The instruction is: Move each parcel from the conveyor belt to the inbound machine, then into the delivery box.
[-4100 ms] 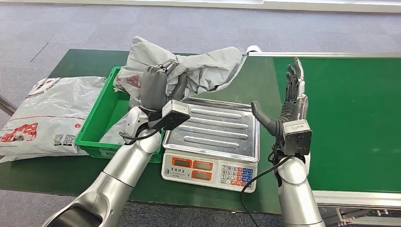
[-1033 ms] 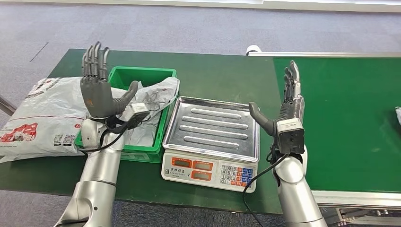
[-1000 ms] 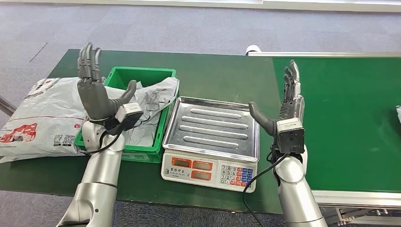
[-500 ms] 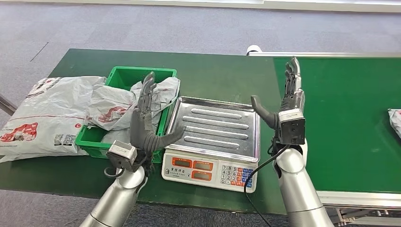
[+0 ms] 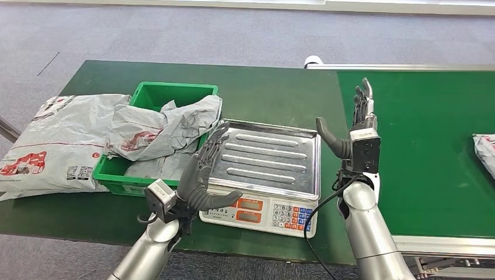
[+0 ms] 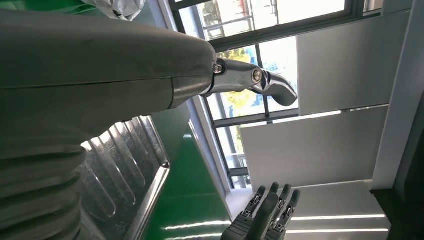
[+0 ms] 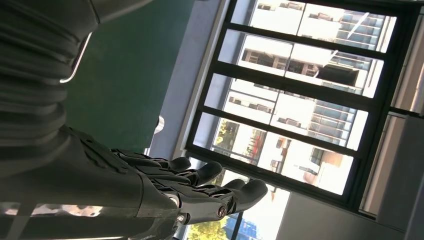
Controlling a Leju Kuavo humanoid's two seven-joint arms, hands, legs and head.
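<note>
Head view, left hand: the left hand (image 5: 201, 175) hangs over the front-left corner of the scale (image 5: 262, 169), fingers spread, thumb out toward 3 o'clock, nothing in it.
Head view, right hand: the right hand (image 5: 353, 131) stands upright at the seam between scale and conveyor belt (image 5: 432, 151), fingers apart and pointing to 12 o'clock, thumb out to 9 o'clock, holding nothing.
Head view, grey parcel: a crumpled grey parcel (image 5: 166, 131) lies in the green delivery box (image 5: 125, 169) at 9 o'clock from the scale, spilling over the box's left and right rims.
Head view, next parcel: another parcel (image 5: 485, 153) lies on the belt at the picture's 3 o'clock edge, partly cut off, well apart from the right hand.
Head view, rest: a large white parcel (image 5: 49, 146) lies on the table (image 5: 265, 93) just left of the box.
Left wrist view: a grey finger (image 6: 252, 82) juts out free; the ribbed scale tray (image 6: 127, 165) lies below it, with the right hand's fingertips (image 6: 272, 200) beyond and windows (image 6: 245, 55) behind.
Right wrist view: the dark fingers (image 7: 205, 187) are stretched out, slightly apart, closing on nothing, against the green table top (image 7: 132, 75) and a large window (image 7: 305, 100).
</note>
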